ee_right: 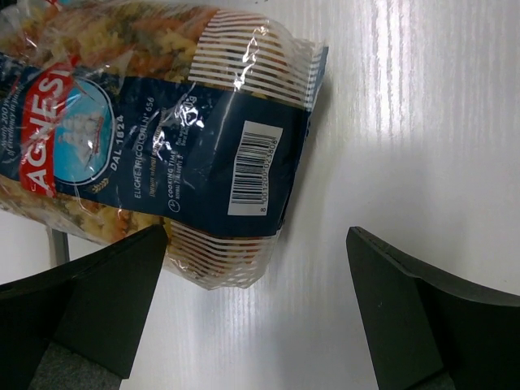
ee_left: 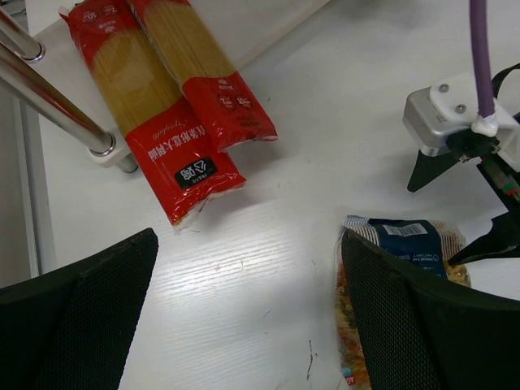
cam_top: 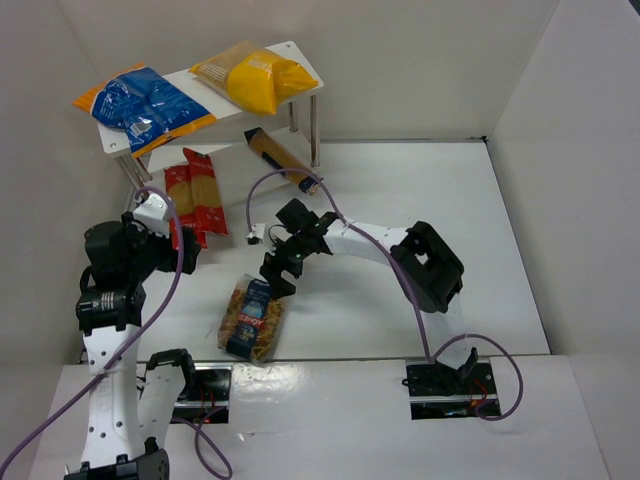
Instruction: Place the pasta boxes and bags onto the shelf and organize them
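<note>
White table, right end effector splayed above clear bag, left end effector splayed, empty

left arm: upright, elbow bent | left gripper: jaws apart, empty | right arm: stretched low to the left | right gripper: pointing down, jaws wide, empty
</note>
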Controlling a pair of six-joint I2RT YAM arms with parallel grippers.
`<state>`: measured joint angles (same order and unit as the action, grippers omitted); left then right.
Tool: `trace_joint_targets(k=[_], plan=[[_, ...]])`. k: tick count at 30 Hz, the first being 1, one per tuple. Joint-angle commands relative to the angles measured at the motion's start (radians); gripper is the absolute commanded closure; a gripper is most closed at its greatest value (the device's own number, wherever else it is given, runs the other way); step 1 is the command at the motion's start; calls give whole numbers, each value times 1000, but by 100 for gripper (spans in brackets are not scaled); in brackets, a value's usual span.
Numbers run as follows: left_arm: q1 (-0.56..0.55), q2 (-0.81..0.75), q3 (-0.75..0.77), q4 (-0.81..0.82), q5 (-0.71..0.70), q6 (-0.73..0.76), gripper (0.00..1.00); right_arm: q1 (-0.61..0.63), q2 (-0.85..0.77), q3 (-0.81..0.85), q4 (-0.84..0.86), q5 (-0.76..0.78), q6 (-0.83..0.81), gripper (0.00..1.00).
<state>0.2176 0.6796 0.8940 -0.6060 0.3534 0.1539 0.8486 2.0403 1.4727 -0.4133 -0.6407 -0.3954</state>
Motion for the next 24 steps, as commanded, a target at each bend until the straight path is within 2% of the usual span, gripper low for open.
trace_joint_targets(k=[1,12,13,14,15,16,17,18,19,24], plan=[[6,-3,-4,31,18,6,1,9,32,37,-15,-40,-34,0],[6,-3,-4,31,27,6,1,84,104,67,-146,-106,-144,0],[6,-3,-4,31,27,6,1,99,128,78,-171,-106,-157,4],[6,-3,-4,31,27,6,1,99,129,87,-182,-106,-171,9],[6,-3,-4,31,27,6,1,113,147,87,-196,-106,-181,18],[6,-3,-4,31,27,6,1,125,165,98,-205,-106,-181,33],[6,-3,-4,31,27,6,1,125,175,110,-225,-106,-190,73],[6,-3,-4,31,27,6,1,125,175,110,-225,-106,-191,94],[6,-3,-4,31,27,6,1,136,187,110,-237,-119,-191,100],[6,-3,-4,31,36,6,1,113,89,135,-327,-163,-244,100]])
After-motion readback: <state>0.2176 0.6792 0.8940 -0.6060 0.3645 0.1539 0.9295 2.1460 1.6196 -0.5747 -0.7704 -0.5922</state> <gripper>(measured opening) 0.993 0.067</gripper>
